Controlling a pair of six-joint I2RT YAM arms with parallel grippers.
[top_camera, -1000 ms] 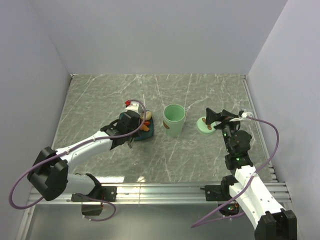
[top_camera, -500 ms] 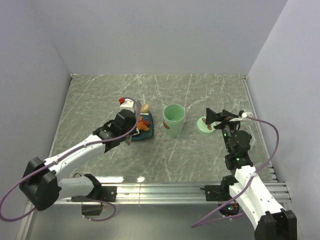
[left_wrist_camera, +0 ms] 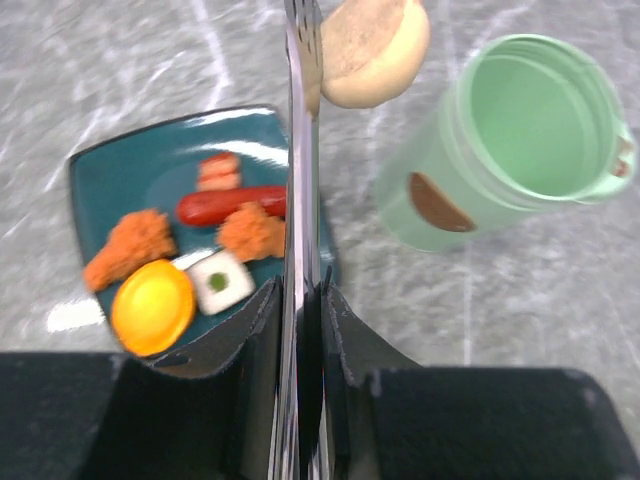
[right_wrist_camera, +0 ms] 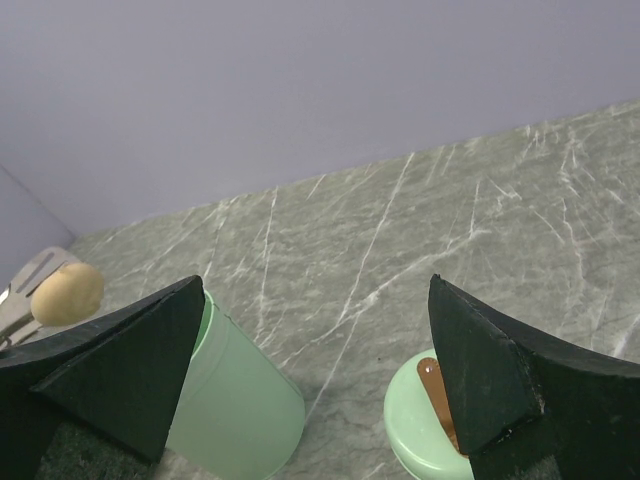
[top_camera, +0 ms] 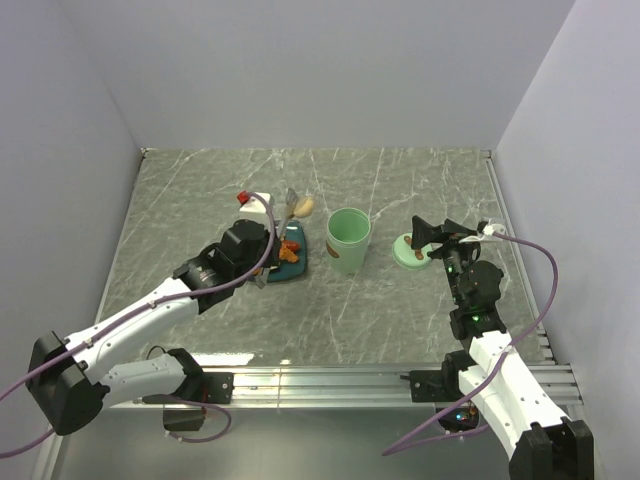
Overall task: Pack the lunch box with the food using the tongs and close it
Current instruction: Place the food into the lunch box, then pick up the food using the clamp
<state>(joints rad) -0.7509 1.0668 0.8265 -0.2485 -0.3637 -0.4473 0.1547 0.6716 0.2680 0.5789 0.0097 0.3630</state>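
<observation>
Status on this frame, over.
Left end effector shut on tongs, ball pinched. Right end effector open near lid. Lunch box open, nothing blocking.

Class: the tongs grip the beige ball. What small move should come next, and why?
Probably carry the left hand toward the lunch box until the beige ball hangs over its open mouth: the tongs pinch the ball off the plate, beside the rim, not above it.

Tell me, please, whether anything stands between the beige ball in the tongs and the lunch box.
Nothing visible does: the beige ball in the tongs hangs beside the lunch box, whose mouth is open; the lid lies apart.
</observation>
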